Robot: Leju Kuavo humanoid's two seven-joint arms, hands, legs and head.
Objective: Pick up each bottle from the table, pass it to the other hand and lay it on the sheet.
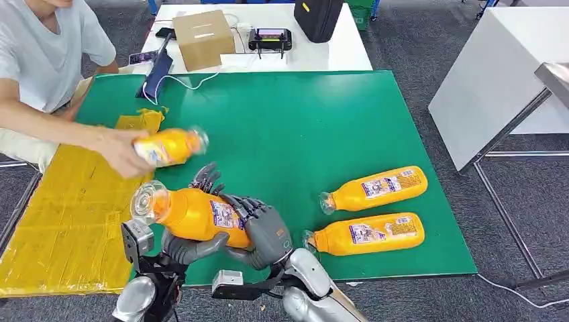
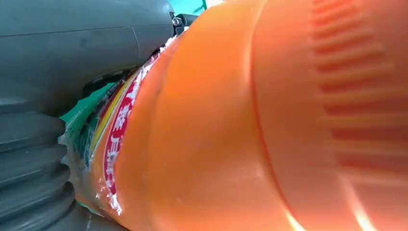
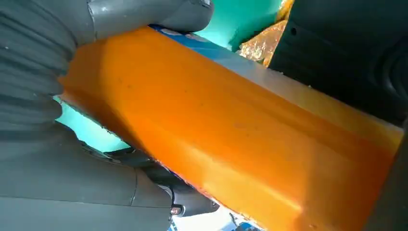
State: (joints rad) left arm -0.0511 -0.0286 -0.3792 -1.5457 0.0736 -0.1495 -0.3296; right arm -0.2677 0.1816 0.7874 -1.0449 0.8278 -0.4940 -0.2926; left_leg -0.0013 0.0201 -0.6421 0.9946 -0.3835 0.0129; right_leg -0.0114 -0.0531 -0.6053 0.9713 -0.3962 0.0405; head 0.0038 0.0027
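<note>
Head view: both robot hands meet on one orange bottle (image 1: 191, 213) above the near edge of the green table (image 1: 302, 127), its mouth pointing left toward the yellow sheet (image 1: 67, 221). The right hand (image 1: 265, 235) wraps the bottle's base end from the right, fingers curled over the top; the left hand (image 1: 194, 245) cups it from beneath, with fingers showing behind it. Two more bottles (image 1: 376, 188) (image 1: 368, 234) lie on their sides to the right, well apart from the hands. A person's hand (image 1: 121, 153) holds a fourth bottle (image 1: 169, 146) over the sheet's edge.

Left wrist view: the orange bottle (image 2: 240, 125) presses close against the grey thumb (image 2: 72, 43) — label edge just beside it.

Right wrist view: the bottle (image 3: 231, 139) lies across the palm, thumb (image 3: 149, 17) on one side and dark fingers (image 3: 346, 53) on the other — held.
</note>
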